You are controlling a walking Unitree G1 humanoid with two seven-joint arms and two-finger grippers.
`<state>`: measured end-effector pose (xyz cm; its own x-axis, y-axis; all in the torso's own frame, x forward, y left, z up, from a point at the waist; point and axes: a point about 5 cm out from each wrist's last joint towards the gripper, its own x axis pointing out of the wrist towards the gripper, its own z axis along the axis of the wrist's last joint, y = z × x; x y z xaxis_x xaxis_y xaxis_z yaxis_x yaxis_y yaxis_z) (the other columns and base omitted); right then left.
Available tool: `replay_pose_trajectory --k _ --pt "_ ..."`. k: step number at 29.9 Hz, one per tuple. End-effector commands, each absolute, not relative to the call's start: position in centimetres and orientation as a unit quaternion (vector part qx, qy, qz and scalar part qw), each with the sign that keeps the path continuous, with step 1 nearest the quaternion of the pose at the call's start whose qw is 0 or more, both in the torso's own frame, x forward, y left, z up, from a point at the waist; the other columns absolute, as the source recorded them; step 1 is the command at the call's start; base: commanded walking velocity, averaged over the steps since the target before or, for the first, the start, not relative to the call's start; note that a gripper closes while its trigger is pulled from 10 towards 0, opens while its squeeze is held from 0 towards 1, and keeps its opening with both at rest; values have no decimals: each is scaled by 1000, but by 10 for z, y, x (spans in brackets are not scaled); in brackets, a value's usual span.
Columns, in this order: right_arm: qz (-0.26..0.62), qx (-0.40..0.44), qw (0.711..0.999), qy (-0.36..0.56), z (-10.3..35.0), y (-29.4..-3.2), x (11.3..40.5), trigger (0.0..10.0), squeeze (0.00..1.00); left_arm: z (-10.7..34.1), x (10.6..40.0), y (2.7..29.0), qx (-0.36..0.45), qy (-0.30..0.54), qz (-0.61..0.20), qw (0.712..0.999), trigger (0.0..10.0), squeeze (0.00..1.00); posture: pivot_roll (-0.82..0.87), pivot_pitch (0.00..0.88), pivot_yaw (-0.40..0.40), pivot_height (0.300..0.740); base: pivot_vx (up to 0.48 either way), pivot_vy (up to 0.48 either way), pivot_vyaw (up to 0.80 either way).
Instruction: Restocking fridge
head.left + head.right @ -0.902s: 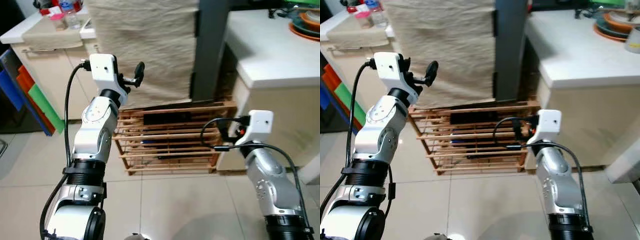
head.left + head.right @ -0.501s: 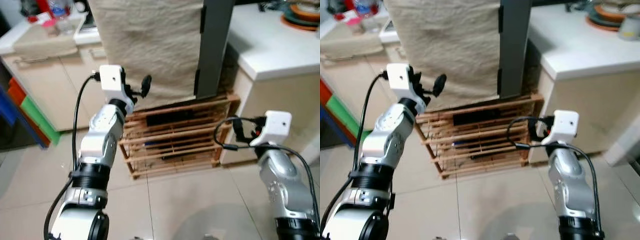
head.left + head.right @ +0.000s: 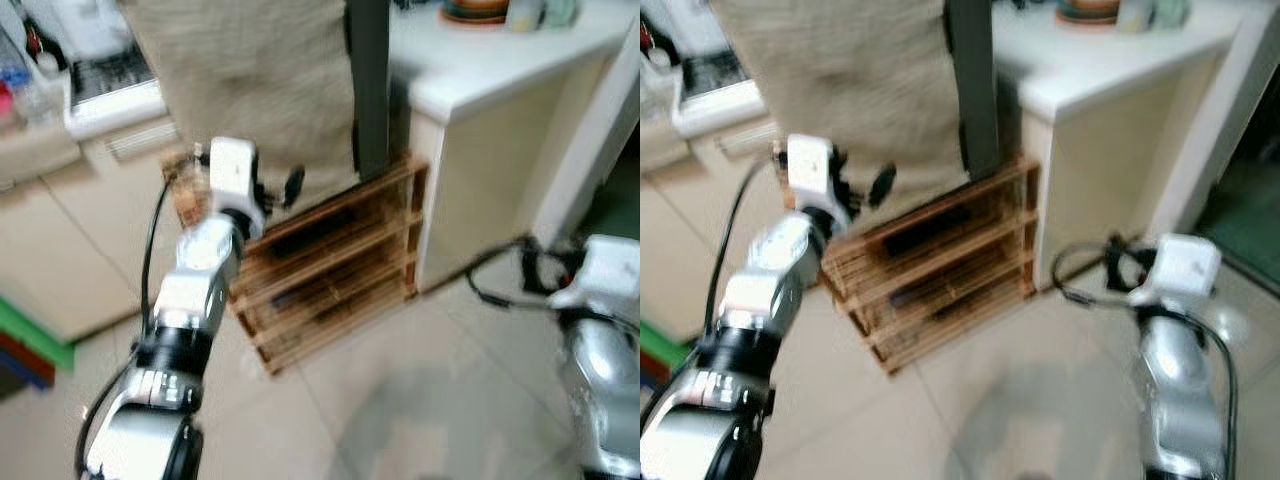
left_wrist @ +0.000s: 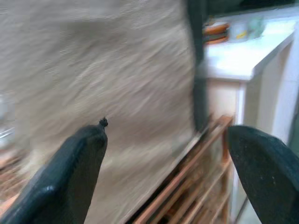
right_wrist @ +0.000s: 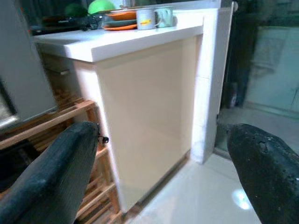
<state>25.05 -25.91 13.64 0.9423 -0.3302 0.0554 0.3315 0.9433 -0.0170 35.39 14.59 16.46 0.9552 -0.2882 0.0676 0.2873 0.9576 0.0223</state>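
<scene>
Camera has swung rightward since the earlier frames; view blurred, robot turning. Left hand (image 4: 163, 168) and right hand (image 5: 163, 172) both spread wide, empty. Slatted wooden rack (image 3: 330, 260) below the white tabletop (image 3: 480, 70); fridge in view, no stock sighted. Restocking not begun.

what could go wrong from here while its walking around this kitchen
1. The left gripper is raised with open fingers near the hanging beige cloth; it could snag it.
2. The wooden slatted rack sits low on the floor just ahead; an arm or leg might clip it.
3. The head views are blurred, so judging clearance to the white counter may be unreliable.
</scene>
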Motion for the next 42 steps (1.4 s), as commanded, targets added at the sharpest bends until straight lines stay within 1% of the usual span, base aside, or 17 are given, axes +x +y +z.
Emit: replay_pose_trajectory --k 1,5,8,11,13,14,15,16,17,19,21,23,25,31,34,41,42 --pt "-179 -8 982 -59 154 -264 251 10000 0 163 349 150 -20 -33 -145 989 10000 0 -211 0 126 740 0 431 0" --pt "-159 -11 986 -47 148 -256 262 10000 0 155 346 162 -49 -31 -115 992 10000 0 -174 0 98 740 0 435 0" --pt "-114 -11 993 -36 140 -233 277 10000 0 140 337 174 -56 -15 -78 995 10000 0 -131 0 57 740 0 462 0" --pt "-101 -3 995 -23 135 -226 280 10000 0 137 334 177 -44 -8 -67 997 10000 0 -96 0 37 740 0 480 0" --pt "-58 -19 998 -6 130 -212 285 10000 0 143 330 176 -32 -18 -79 996 10000 0 -65 0 17 740 0 480 -394" --pt "-50 -27 998 -2 128 -210 287 10000 0 145 330 175 -26 -21 -85 996 10000 639 -66 0 21 740 0 480 -763" --pt "-48 -31 998 0 126 -209 288 10000 0 145 330 175 -24 -22 -91 995 10000 992 -66 0 21 740 0 480 -744" --pt "-54 -27 998 -1 125 -210 289 10000 0 145 330 175 -24 -21 -92 995 10000 1000 -69 0 25 740 0 480 -738" --pt "-72 -3 997 0 124 -216 293 10000 0 142 333 174 -26 -14 -91 995 10000 1000 -83 0 56 740 0 472 -738" --pt "-91 37 995 -1 125 -222 295 10000 0 142 336 170 -28 -10 -97 995 10000 1000 -89 0 72 740 0 469 -750" --pt "-98 40 994 -3 127 -224 296 10000 0 143 338 167 -26 -9 -100 995 10000 1000 -92 0 82 740 0 469 -763" --pt "-108 37 993 -9 129 -228 299 10000 0 149 345 156 -19 -12 -118 993 10000 1000 -96 0 90 740 0 465 -769" --pt "-109 35 993 -9 129 -228 300 10000 0 152 347 154 -20 -15 -122 992 10000 1000 -98 0 89 740 0 465 -769" --pt "-97 20 995 -12 129 -220 303 10000 0 152 349 152 -25 -12 -125 992 10000 1000 -98 0 76 740 141 427 -761" --pt "-84 -2 996 -14 127 -217 302 10000 0 152 343 141 -22 -18 -150 988 10000 1000 -81 0 63 740 426 0 -756" --pt "-52 -32 998 -7 118 -205 294 10000 0 151 337 144 -29 -14 -137 990 10000 1000 -72 0 54 740 431 0 -756" --pt "-33 -45 998 19 106 -196 285 10000 0 150 333 139 -41 -11 -138 990 10000 1000 -73 0 46 740 446 0 -756"
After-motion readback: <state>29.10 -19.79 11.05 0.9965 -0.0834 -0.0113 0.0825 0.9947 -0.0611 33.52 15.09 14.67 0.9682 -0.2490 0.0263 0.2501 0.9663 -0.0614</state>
